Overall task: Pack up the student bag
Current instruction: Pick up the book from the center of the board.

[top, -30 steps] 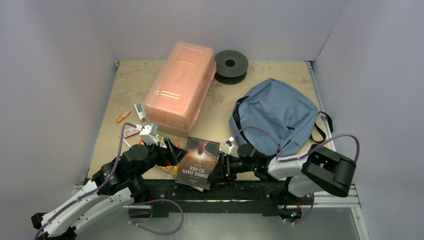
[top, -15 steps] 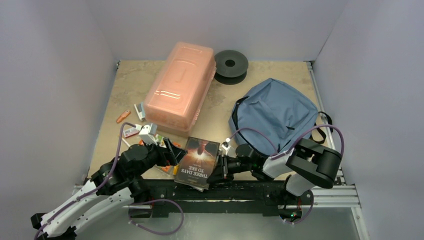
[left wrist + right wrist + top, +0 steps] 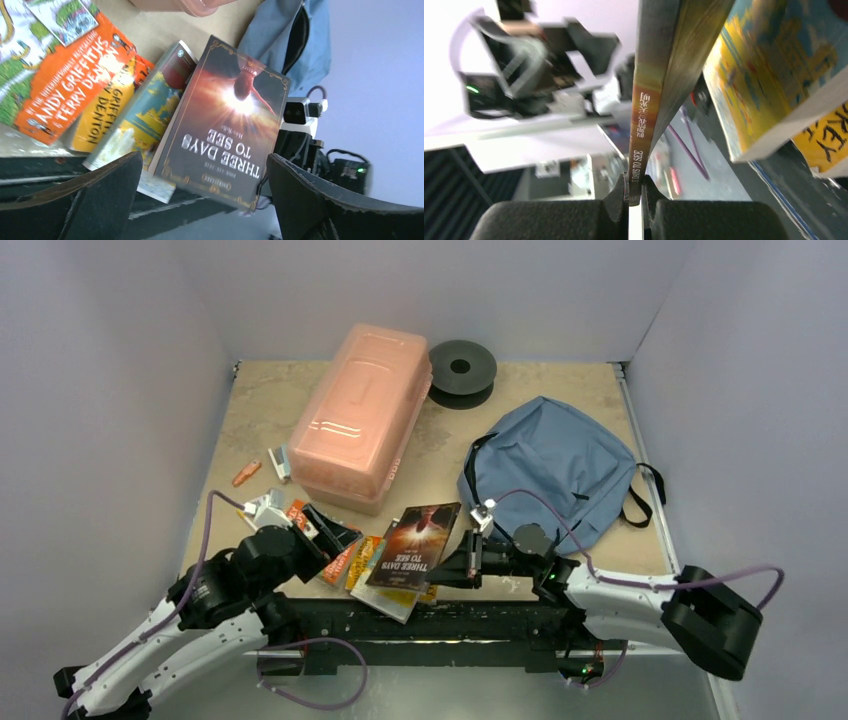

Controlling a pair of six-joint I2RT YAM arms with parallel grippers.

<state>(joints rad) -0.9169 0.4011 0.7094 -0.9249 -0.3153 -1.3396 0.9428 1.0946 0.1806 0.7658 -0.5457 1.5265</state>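
Student bag (image 3: 555, 465) is lying flat on the table, beyond and to the right of the dark book (image 3: 415, 545). Only the top view is showing it whole, blue-grey with black straps. The left wrist view is catching just a blue strip of it (image 3: 310, 55) past the book's far corner.

The right gripper (image 3: 447, 575) is pinching that book at its right edge. Its own camera is giving the close detail: the two black pads (image 3: 611, 202) are pressing together on the end of the spine (image 3: 644, 125), with the title lettering running up it. The top view is showing the cover angled across a paler book (image 3: 372, 562) beneath it. Whether the dark book is lifted clear, I cannot tell.

The left gripper (image 3: 335, 532) is sitting just left of the book with its jaws spread wide, holding nothing. In its wrist view the fingers (image 3: 100, 197) are framing the cover, whose title is reading upside down. An orange book (image 3: 65, 85) is lying to the left of the dark one.

Beyond the book a pink box (image 3: 360, 415) is standing, with a black spool (image 3: 462, 367) beside its far end.
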